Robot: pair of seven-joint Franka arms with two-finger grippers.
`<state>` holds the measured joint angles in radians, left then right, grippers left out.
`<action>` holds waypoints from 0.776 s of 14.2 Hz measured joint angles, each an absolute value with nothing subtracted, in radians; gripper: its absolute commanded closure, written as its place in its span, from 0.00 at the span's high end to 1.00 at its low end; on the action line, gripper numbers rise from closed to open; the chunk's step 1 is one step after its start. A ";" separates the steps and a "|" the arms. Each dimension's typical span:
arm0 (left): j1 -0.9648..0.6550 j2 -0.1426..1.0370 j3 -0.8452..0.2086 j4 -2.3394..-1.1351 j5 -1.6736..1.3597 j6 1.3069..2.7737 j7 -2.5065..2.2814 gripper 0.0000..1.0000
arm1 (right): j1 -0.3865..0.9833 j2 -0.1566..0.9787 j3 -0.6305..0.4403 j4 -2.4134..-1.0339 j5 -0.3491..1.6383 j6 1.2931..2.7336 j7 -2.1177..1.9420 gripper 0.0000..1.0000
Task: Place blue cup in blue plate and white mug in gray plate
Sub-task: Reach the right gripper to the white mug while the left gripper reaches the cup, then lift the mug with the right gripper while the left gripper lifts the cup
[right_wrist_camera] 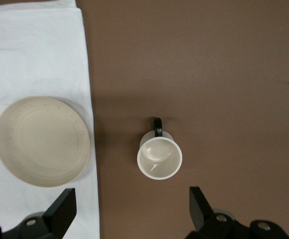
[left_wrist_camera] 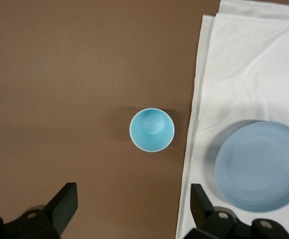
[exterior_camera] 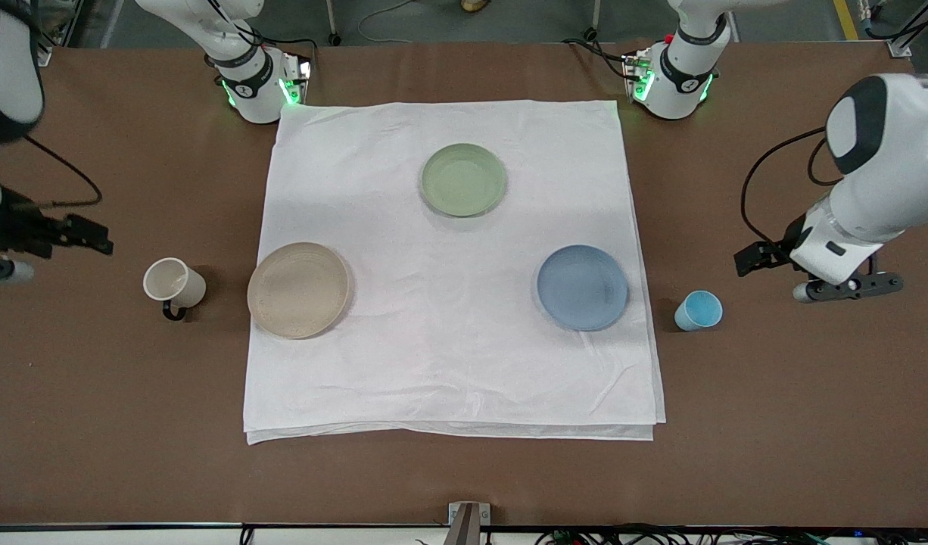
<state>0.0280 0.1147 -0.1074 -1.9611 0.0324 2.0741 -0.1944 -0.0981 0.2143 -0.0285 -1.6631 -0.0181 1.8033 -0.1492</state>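
You can see the blue cup [exterior_camera: 699, 310] standing upright on the brown worktop [exterior_camera: 464, 469], just off the edge of the white cloth [exterior_camera: 449, 363], toward the left arm's end; the blue plate [exterior_camera: 583, 288] lies on the cloth near it, with nothing in it; cup and plate are apart. Your left gripper [left_wrist_camera: 134, 211] hangs over the bare worktop by the cup; its fingers [left_wrist_camera: 64, 201] are spread wide and hold nothing.

At the right arm's end, the white mug [exterior_camera: 174, 284] stands upright on the worktop, off the cloth; its black handle [exterior_camera: 173, 311] points toward the front camera; the gray plate [exterior_camera: 299, 290] lies on the cloth edge beside it, not touching it, and it holds nothing. Your right gripper [right_wrist_camera: 132, 211] hangs over the worktop near the mug; its fingers [right_wrist_camera: 62, 209] are spread wide too, with nothing between them.

A green plate [exterior_camera: 463, 179] sits on the cloth, farther from the front camera than the other two plates; nothing is in it.
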 measured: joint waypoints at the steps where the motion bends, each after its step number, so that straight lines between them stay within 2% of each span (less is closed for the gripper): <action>1: 0.028 0.123 -0.108 -2.025 0.032 2.162 -0.197 0.95 | -0.120 0.280 -0.029 -1.665 -0.018 1.869 -0.149 1.00; 4: 0.033 0.186 -0.107 -2.136 0.032 2.349 -0.200 0.72 | -0.178 0.415 -0.031 -1.746 -0.002 2.111 -0.151 1.00; 5: 0.039 0.217 -0.107 -2.144 0.032 2.387 -0.201 0.70 | -0.184 0.437 -0.030 -1.805 0.015 2.202 -0.151 0.98; 8: 0.052 0.307 -0.106 -2.145 0.032 2.491 -0.201 0.56 | -0.183 0.451 -0.024 -1.978 0.031 2.410 -0.150 0.83; 9: 0.053 0.330 -0.105 -2.145 0.032 2.515 -0.201 0.49 | -0.182 0.450 -0.022 -2.006 0.032 2.429 -0.150 0.76; 10: 0.053 0.350 -0.104 -2.143 0.032 2.535 -0.201 0.39 | -0.182 0.450 -0.021 -2.022 0.032 2.432 -0.150 0.61; 11: 0.053 0.366 -0.103 -2.141 0.032 2.551 -0.201 0.25 | -0.182 0.449 -0.021 -2.030 0.032 2.432 -0.150 0.42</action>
